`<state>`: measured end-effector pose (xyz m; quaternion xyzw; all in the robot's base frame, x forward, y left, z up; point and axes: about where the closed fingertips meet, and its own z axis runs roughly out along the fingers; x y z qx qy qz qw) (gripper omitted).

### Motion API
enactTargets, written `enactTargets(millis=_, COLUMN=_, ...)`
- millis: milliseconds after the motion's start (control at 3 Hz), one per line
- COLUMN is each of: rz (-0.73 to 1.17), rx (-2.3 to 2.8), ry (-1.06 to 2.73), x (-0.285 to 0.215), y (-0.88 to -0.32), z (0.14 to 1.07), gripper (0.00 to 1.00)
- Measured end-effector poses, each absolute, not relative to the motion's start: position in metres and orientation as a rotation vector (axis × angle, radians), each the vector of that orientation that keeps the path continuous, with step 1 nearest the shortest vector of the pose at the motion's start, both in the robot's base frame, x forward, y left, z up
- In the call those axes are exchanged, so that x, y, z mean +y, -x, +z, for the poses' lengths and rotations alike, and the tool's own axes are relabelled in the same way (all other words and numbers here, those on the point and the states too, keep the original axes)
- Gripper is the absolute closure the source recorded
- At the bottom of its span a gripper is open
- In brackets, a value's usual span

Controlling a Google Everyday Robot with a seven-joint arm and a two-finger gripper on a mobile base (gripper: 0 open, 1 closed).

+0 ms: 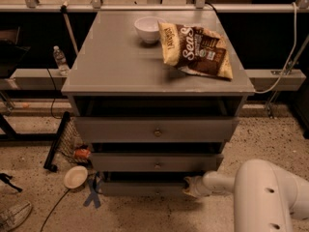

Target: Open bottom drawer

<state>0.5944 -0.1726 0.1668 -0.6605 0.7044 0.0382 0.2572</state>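
White bowl (147,29) and chip bag (195,50) up on the dresser (120,66), a pale plate (76,176) down by its left corner. Bottom drawer (140,189), lowest, a slim grey front in shadow. Gripper (192,187) at its right end; open or closed, can't tell.

Chip bag (195,50) & white bowl (147,29) sat on cabinet top (116,66), well above gripper (192,187) low nr floor; paper plate (76,177) lay view-left of it.
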Motion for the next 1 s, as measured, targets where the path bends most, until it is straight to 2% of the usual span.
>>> enactTargets(millis=1000, rz=0.096, rx=1.918, ry=1.8, x=-0.174, y=-0.58, z=0.175, gripper=1.0)
